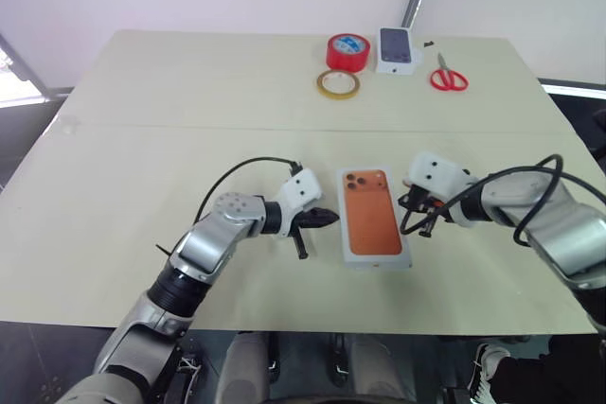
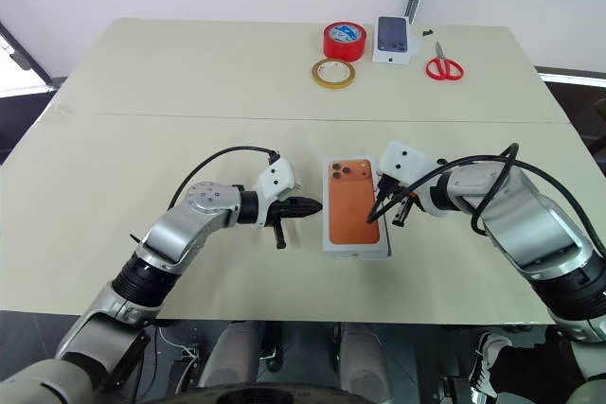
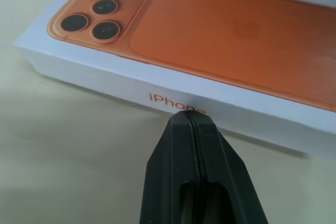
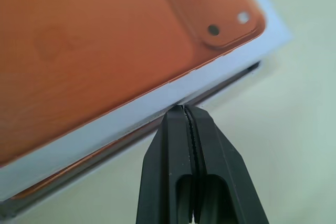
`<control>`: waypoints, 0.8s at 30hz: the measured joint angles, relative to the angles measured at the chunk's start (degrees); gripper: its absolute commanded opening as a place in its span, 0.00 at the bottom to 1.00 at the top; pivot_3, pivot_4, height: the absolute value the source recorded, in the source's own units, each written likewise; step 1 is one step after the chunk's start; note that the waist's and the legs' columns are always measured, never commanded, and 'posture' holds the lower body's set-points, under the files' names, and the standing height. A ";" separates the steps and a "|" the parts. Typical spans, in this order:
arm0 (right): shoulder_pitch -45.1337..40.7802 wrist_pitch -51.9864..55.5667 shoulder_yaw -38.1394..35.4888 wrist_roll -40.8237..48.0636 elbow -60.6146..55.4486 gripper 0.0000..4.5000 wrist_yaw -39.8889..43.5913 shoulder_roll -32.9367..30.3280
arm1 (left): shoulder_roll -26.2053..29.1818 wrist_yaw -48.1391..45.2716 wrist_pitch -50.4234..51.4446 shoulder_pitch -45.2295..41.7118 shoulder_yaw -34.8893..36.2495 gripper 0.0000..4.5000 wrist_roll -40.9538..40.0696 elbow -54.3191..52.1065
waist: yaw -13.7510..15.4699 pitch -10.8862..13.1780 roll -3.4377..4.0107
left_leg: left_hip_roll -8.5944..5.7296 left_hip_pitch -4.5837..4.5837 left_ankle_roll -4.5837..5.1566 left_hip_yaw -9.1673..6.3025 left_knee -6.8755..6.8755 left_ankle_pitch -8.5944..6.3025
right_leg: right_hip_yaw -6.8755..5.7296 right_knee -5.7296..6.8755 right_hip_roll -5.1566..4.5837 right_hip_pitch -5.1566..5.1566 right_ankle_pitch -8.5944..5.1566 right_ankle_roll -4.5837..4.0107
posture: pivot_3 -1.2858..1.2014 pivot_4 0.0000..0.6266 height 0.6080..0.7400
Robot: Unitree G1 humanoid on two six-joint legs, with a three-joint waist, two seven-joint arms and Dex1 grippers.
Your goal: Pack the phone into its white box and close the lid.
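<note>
I have both sets of fingers pinched shut on nothing, one at each long side of the lid (image 1: 374, 216), which lies on the table (image 1: 142, 196) between them. The left gripper (image 1: 325, 219) has its tips against the lid's side wall, right at the printed lettering; the right gripper (image 1: 419, 218) has its tips at the opposite wall, just above a dark seam.

The lid is white card with an orange phone back printed on top, three lenses clustered in the corner away from me. In the right wrist view a thin dark gap with a sliver of orange shows under the lid's lower edge on that side, so I judge the lid is not yet fully down over the box; neither the box nor the phone can be made out for certain.

I expect the lid to be light, stiff and smooth, quick to skid on the table if shoved from one side alone. Its thin walls would dent under a hard pinch. My choice would be to press on the flat top near the edges, or squeeze both long walls evenly.
</note>
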 measured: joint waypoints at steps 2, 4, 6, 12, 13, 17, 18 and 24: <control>0.79 -0.02 -0.23 -0.11 0.00 0.01 0.22 -0.29 | -0.42 -0.03 0.00 -0.05 -0.12 0.00 0.00 -0.02 | 0.03 0.00 0.00 | 0.00 0.00 0.00 0.00 0.00 0.00 | 0.00 0.00 0.00 0.00 0.00 0.00 | 0.52 0.24 1.00; 1.57 -0.07 -0.24 -0.14 -0.01 0.01 0.44 -0.53 | -0.63 -0.03 0.00 -0.22 -0.33 0.00 0.01 -0.02 | 0.00 0.00 0.00 | 0.00 0.00 0.00 0.00 0.00 0.00 | 0.00 0.00 0.00 0.00 0.00 0.00 | 0.52 0.24 1.00; 1.99 -0.09 -0.24 -0.19 -0.01 0.01 0.65 -0.72 | -0.79 -0.05 0.00 -0.37 -0.41 0.00 0.01 -0.02 | -0.03 0.00 0.00 | 0.00 0.00 0.00 0.00 0.00 0.00 | 0.00 0.00 0.00 0.00 0.00 0.00 | 0.52 0.24 1.00; 2.38 -0.10 -0.24 -0.52 -0.01 0.01 0.78 -0.80 | -0.77 -0.28 0.53 -0.37 -1.03 0.00 0.02 -0.25 | -0.03 0.00 0.00 | 0.00 0.00 0.00 -0.01 0.00 0.00 | 0.00 0.01 0.01 0.00 0.00 0.00 | 0.52 0.24 1.00; 2.43 -0.11 -0.24 -0.61 -0.01 0.01 0.79 -0.80 | -0.77 -0.30 0.71 -0.37 -1.09 0.00 0.02 -0.38 | -0.01 0.00 0.00 | 0.00 0.00 0.00 -0.01 0.00 0.00 | 0.00 0.00 0.01 0.00 0.00 0.00 | 0.52 0.24 1.00; 2.63 -0.20 -0.26 -0.80 -0.20 0.01 0.83 -0.80 | -0.73 -0.32 0.86 -0.37 -1.21 0.00 0.02 -0.42 | 0.00 0.00 0.00 | -0.01 0.00 0.00 -0.01 0.01 0.00 | 0.00 0.01 0.01 0.01 0.00 0.01 | 0.52 0.24 1.00; 2.80 -0.22 -0.30 -0.81 -0.25 0.01 0.84 -0.80 | -0.72 -0.32 0.88 -0.37 -1.24 0.00 0.02 -0.42 | 0.00 0.00 0.00 | -0.01 0.00 0.00 -0.02 0.01 0.00 | 0.00 0.01 0.01 0.00 0.00 0.01 | 0.52 0.24 1.00; 3.42 -0.34 -0.51 -1.10 -0.48 0.01 1.05 -0.80 | -0.63 -0.29 0.92 -0.37 -1.65 0.00 0.07 -0.42 | 0.00 0.00 0.00 | -0.01 0.00 0.00 -0.02 0.02 0.00 | 0.00 0.01 0.01 0.01 0.00 0.01 | 0.52 0.24 1.00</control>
